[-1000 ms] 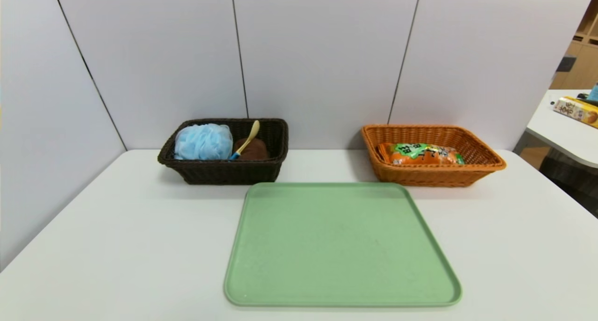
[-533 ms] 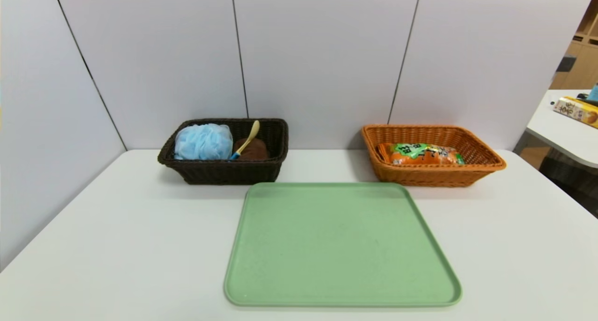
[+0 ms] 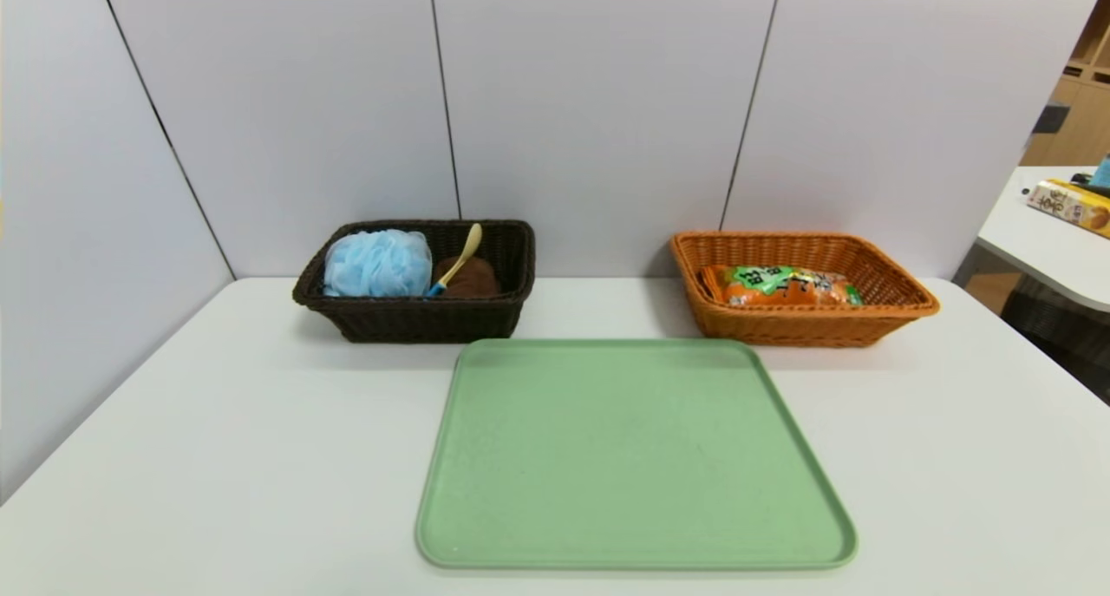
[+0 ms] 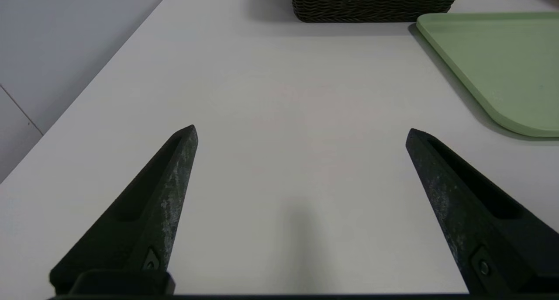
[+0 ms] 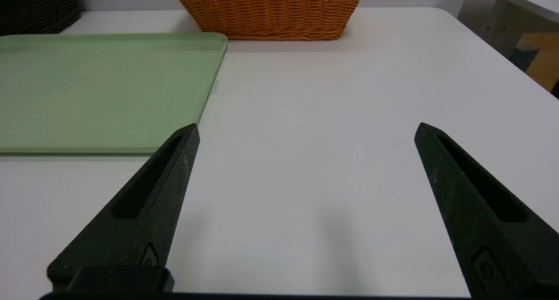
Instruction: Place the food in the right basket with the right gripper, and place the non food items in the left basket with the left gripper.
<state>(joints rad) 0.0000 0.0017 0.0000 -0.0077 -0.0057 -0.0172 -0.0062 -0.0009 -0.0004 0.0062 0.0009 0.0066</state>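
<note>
No movement but a slight turn of the right hand since the earlier frame. Sorted by kind: snack bag (image 3: 785, 287) inside orange basket (image 3: 806, 327); pouf (image 3: 378, 265), spoon (image 3: 469, 245), towel (image 3: 471, 279) inside dark basket (image 3: 425, 321). Left hand (image 4: 301, 127) and right hand (image 5: 308, 124), open, empty, idle above table (image 3: 217, 457).

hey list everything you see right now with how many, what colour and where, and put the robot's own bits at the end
dark basket: one, dark brown, back left of table
bath pouf: one, light blue, in dark basket
spoon: one, pale yellow and blue, in dark basket
towel: one, brown, in dark basket
wicker basket: one, orange-tan, back right
snack bag: one, orange and green, in wicker basket
tray: one, green, mid-table
table: one, white, below all these
yellow pack: one, on side table
left gripper, right gripper: two, black, over table, fingers apart
</note>
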